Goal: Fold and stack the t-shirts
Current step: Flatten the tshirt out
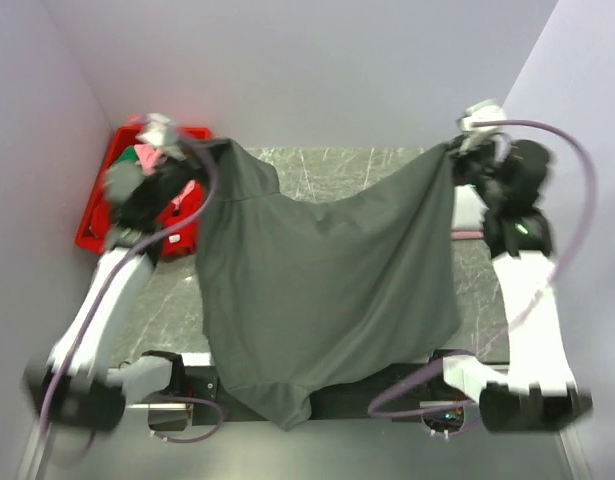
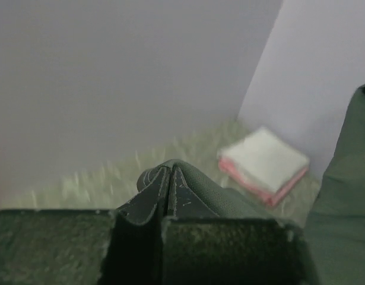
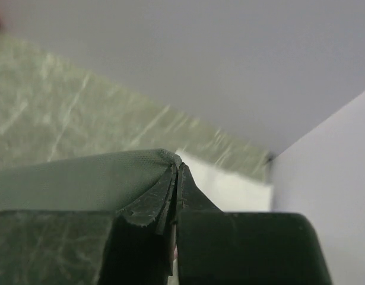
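Note:
A large dark grey t-shirt (image 1: 317, 290) hangs spread in the air between my two arms, its lower end drooping past the table's near edge. My left gripper (image 1: 209, 152) is shut on its upper left corner, seen in the left wrist view (image 2: 168, 178). My right gripper (image 1: 455, 150) is shut on its upper right corner, seen in the right wrist view (image 3: 177, 172). A folded stack, white t-shirt (image 2: 266, 157) over a pink one (image 2: 259, 189), lies at the table's far right corner. Red and green shirts (image 1: 147, 158) sit in the bin.
A red plastic bin (image 1: 95, 225) stands at the far left, partly behind my left arm. The marble-pattern table (image 1: 327, 170) is walled by grey panels at the back and both sides. The folded stack also shows white in the right wrist view (image 3: 229, 190).

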`<state>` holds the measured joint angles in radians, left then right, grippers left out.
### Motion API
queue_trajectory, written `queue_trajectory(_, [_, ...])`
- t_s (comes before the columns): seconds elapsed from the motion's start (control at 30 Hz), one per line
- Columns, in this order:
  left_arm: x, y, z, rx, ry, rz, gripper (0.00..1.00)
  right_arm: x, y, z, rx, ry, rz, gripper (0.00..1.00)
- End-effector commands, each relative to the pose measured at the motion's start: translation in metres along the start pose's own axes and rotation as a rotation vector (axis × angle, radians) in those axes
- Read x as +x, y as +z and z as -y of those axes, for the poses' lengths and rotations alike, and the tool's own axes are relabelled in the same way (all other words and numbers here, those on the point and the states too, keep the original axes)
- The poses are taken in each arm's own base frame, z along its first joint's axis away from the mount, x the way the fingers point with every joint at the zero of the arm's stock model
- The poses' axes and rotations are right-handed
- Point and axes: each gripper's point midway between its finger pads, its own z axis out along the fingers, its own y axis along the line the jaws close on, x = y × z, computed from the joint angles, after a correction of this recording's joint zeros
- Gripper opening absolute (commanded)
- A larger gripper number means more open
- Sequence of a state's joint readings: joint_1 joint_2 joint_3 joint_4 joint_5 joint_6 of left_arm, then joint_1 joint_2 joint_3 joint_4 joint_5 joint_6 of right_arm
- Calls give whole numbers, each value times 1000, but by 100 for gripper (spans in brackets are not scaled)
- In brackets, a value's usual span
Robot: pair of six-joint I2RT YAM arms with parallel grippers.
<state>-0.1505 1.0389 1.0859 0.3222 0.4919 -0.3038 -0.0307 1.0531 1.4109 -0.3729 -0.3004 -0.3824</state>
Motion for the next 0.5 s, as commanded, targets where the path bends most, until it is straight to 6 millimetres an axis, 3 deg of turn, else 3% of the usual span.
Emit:
queue_trajectory(0.0, [118,22,-46,-65,-197,-188,0,56,48,-12,-44,33,-36,0])
queue_trajectory(0.03, [146,26,-56,-82,-228,-236,0,88,68,-19,-72,45,-100,0])
queue_trajectory(0.07, [203,29,-79,-134,-275,-332,0,117,78,-27,-91,57,-150,0])
queue_trajectory(0.1, [228,30,-92,-160,-295,-373,0,128,91,-29,-95,59,-152,0])
queue_trajectory(0.13, [250,30,-107,-191,-315,-408,0,166,110,-38,-125,76,-233,0])
queue_trajectory(0.17, [291,31,-123,-213,-363,-476,0,177,121,-40,-140,79,-255,0])
queue_trajectory(0.2, [309,28,-137,-235,-390,-515,0,192,130,-45,-162,84,-292,0])
queue_trajectory(0.23, [324,27,-146,-245,-409,-551,0,217,148,-50,-190,91,-348,0])
queue_trajectory(0.3, [355,30,-165,-272,-442,-618,0,238,163,-58,-220,104,-401,0])
queue_trajectory(0.37, [364,36,-181,-286,-437,-631,0,261,179,-60,-233,105,-450,0])
queue_trajectory(0.47, [366,46,-195,-279,-465,-648,0,274,191,-59,-233,102,-477,0])
